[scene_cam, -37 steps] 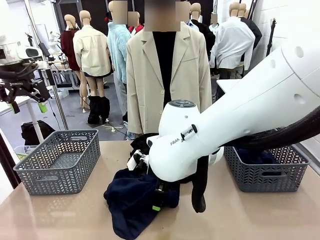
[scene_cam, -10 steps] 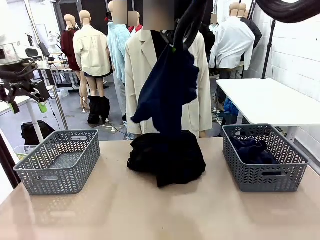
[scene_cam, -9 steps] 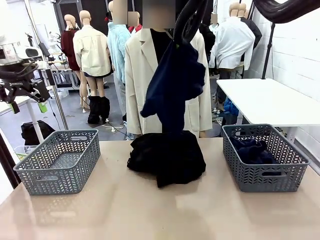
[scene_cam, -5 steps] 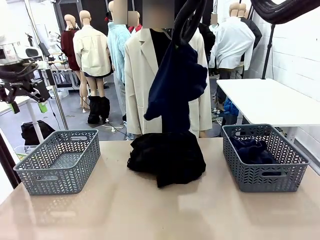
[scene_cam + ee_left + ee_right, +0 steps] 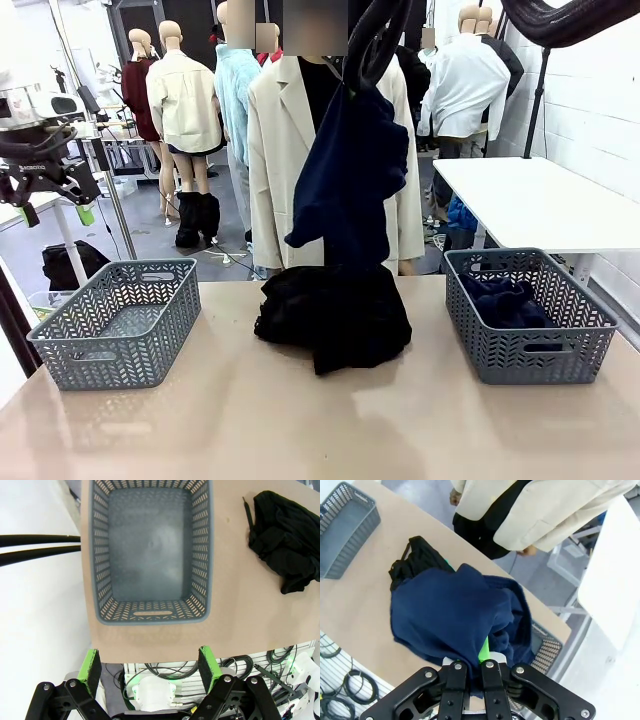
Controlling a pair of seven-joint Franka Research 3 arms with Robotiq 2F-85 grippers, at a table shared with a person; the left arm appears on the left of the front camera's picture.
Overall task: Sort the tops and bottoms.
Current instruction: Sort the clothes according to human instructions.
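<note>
A dark navy garment (image 5: 345, 175) hangs high over the table's middle, and my right gripper (image 5: 347, 88) is shut on its top edge. In the right wrist view the gripper (image 5: 475, 667) pinches the navy garment (image 5: 445, 615), one green pad (image 5: 484, 650) showing against the cloth. Below it a black clothes pile (image 5: 335, 315) lies on the table. The bright green shorts are hidden; a tiny green sliver (image 5: 447, 564) shows by the black pile (image 5: 415, 555), and what it is I cannot tell. My left gripper (image 5: 150, 664) is open above the left basket (image 5: 150, 555).
The grey left basket (image 5: 120, 320) holds nothing. The grey right basket (image 5: 530, 340) holds dark blue clothes (image 5: 500, 295). A person in a beige blazer (image 5: 290, 160) stands at the far edge behind the hanging garment. My left gripper (image 5: 57, 213) hangs over the table's left side.
The right arm has gone from low over the clothes pile to high above it, carrying the navy garment, which swings slightly. The left arm is unmoved.
</note>
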